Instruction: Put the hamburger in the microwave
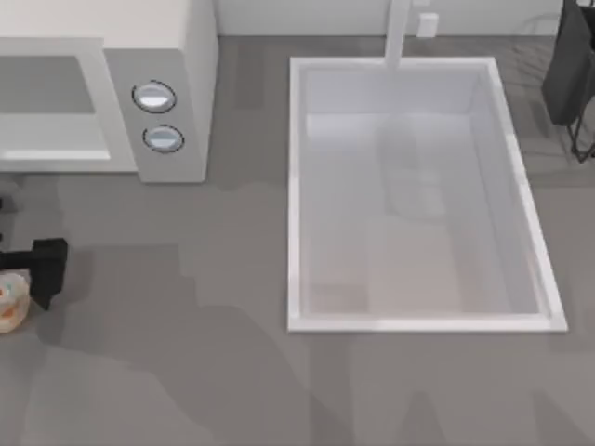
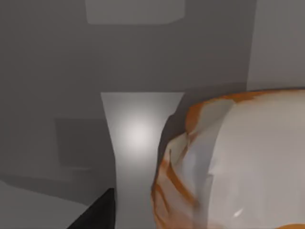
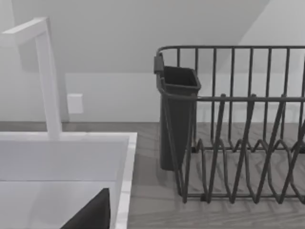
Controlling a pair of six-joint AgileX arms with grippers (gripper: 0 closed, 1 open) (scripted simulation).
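The hamburger (image 1: 9,302), tan-orange and pale, rests on the counter at the far left edge of the top view. My left gripper (image 1: 35,279) is right beside it, open. In the left wrist view the hamburger (image 2: 238,167) looms close, with a gap between it and one dark finger (image 2: 97,214); the other finger is hidden behind the bun. The microwave (image 1: 191,56) stands at the back left, its grey cavity facing the front and two round knobs (image 1: 154,97) on its panel. In the right wrist view one dark finger (image 3: 93,214) of my parked right arm hangs over the sink's corner.
A white sink basin (image 1: 296,186) takes up the middle and right of the counter, with a faucet (image 1: 398,32) behind it. A dark wire dish rack (image 1: 572,74) with a utensil cup (image 3: 177,119) stands at the back right. Bare grey counter lies between the hamburger and the microwave.
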